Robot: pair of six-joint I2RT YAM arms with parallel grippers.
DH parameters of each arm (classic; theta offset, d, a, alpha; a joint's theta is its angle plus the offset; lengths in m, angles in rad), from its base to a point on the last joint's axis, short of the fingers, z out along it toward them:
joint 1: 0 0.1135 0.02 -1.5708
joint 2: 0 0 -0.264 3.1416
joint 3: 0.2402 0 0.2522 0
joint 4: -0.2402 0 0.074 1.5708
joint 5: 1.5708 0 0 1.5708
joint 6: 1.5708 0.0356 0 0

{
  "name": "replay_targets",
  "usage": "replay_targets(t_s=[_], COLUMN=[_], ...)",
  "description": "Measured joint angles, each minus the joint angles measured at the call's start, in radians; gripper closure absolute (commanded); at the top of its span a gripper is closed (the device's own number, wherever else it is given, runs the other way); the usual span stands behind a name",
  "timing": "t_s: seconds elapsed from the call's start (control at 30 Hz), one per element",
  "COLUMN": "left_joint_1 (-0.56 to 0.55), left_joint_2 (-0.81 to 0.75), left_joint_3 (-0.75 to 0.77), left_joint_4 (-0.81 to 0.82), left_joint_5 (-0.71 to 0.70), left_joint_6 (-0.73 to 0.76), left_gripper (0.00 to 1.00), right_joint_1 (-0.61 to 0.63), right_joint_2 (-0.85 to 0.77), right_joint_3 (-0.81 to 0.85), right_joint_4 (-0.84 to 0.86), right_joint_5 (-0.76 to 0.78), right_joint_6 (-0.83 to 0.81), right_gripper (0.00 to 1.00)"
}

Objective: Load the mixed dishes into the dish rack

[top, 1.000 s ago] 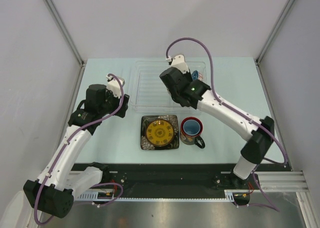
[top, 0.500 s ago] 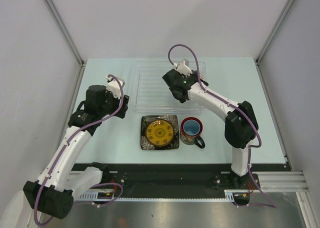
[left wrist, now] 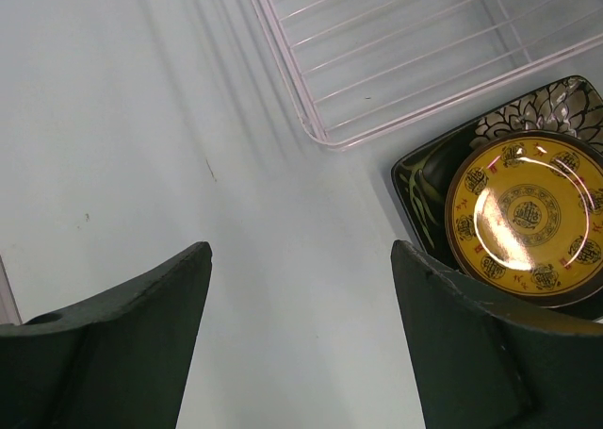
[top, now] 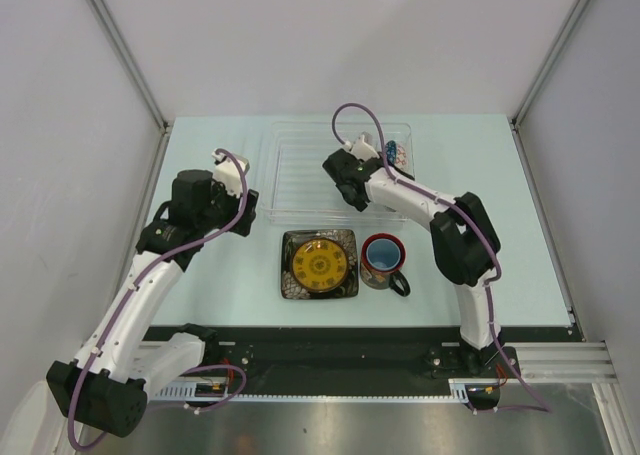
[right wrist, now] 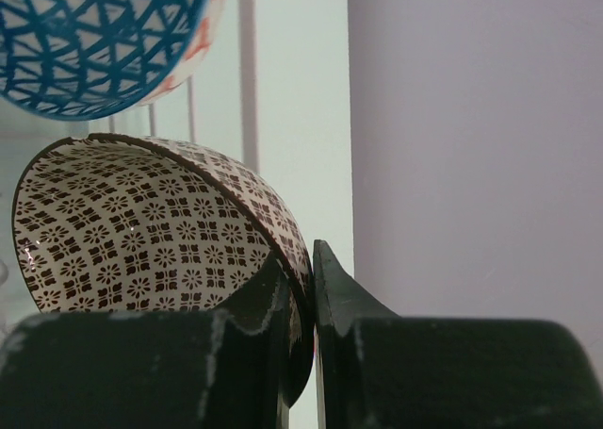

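The right arm has pulled its elbow in toward the middle and now bends sharply. Its wrist still reaches out over the far right part of the dish rack (top: 300, 175). The left arm has not moved.

The right pincer (right wrist: 300, 259) is squeezed nearly shut on the rim of a white bowl with little brown flowers (right wrist: 141, 231). One finger is inside the bowl and the other is outside. The bowl is tipped on its side, so its open part faces the wrist camera. I cannot tell if it touches the rack.

Just past it is the blue and white bowl (right wrist: 94, 33). From the top it shows as a small blue spot (top: 398, 153) in the far right corner of the rack, next to the right wrist.

The left arm bends up from its base and leans over the left side of the tabletop (top: 240, 275). The left pincer (left wrist: 300, 288) is wide open and holds nothing. It hangs over bare tabletop, pointing toward the near left corner of the rack (left wrist: 424, 52).

The dark square plate (top: 293, 280) lies on the tabletop just in front of the rack. The small yellow plate (top: 320, 265) lies on top of it. The mug (top: 383, 258) stands upright just to the right of the square plate, with its dark handle pointing toward the arm bases. These three are outside the rack.
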Motion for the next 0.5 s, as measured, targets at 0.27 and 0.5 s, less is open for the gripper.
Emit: replay_targets(t_s=[0.27,0.5], left_joint_1=[0.0,0.0], left_joint_2=[0.0,0.0], left_joint_3=[0.0,0.0], left_joint_4=[0.005,0.006], left_joint_5=[0.0,0.0], left_joint_6=[0.008,0.008], left_gripper=[0.18,0.18], right_joint_1=[0.001,0.001], right_joint_2=[0.059,0.076], right_joint_3=[-0.023,-0.023], right_joint_4=[0.0,-0.018], right_joint_5=[-0.016,-0.039], right_joint_6=[0.019,0.048], right_gripper=[0.98,0.41])
